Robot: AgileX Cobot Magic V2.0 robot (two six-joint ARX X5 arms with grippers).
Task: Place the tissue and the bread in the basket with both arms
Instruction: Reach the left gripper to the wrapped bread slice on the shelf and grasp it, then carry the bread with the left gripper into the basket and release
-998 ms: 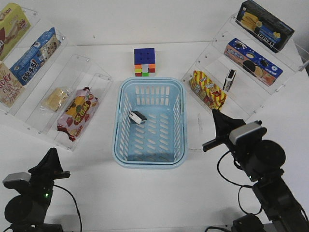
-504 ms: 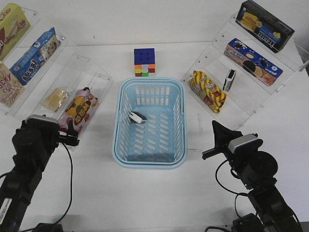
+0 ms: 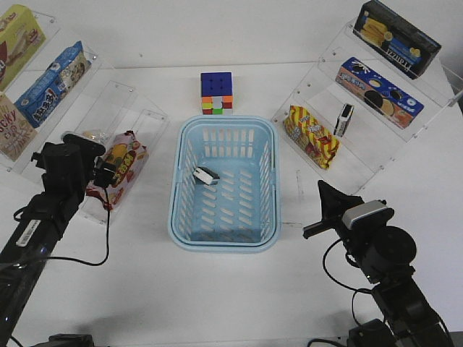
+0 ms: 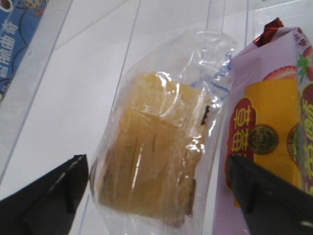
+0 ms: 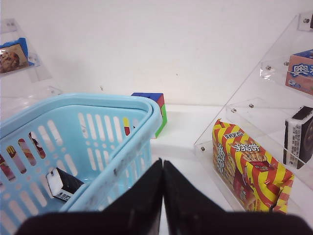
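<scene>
The light-blue basket (image 3: 181, 210) stands mid-table. The black-and-white tissue pack (image 3: 206, 176) lies inside it, also seen over the basket's near rim in the right wrist view (image 5: 62, 184). The bread (image 4: 151, 152), pale yellow in clear wrap, lies on the left acrylic shelf; in the front view only a sliver (image 3: 92, 134) shows beside the left arm. My left gripper (image 4: 159, 193) is open, its fingers on either side of the bread's near end. My right gripper (image 3: 323, 189) is shut and empty, right of the basket (image 5: 78, 132).
A red-and-pink snack bag (image 3: 119, 168) lies right beside the bread (image 4: 274, 137). Acrylic shelves on both sides hold snack boxes; a red-yellow bag (image 3: 311, 136) and a second small pack (image 3: 345, 119) sit on the right. A Rubik's cube (image 3: 216, 92) stands behind the basket.
My left arm has moved from the table's near-left corner up over the left shelf, its gripper now over the bread. My right arm has drawn back slightly and then held still.
</scene>
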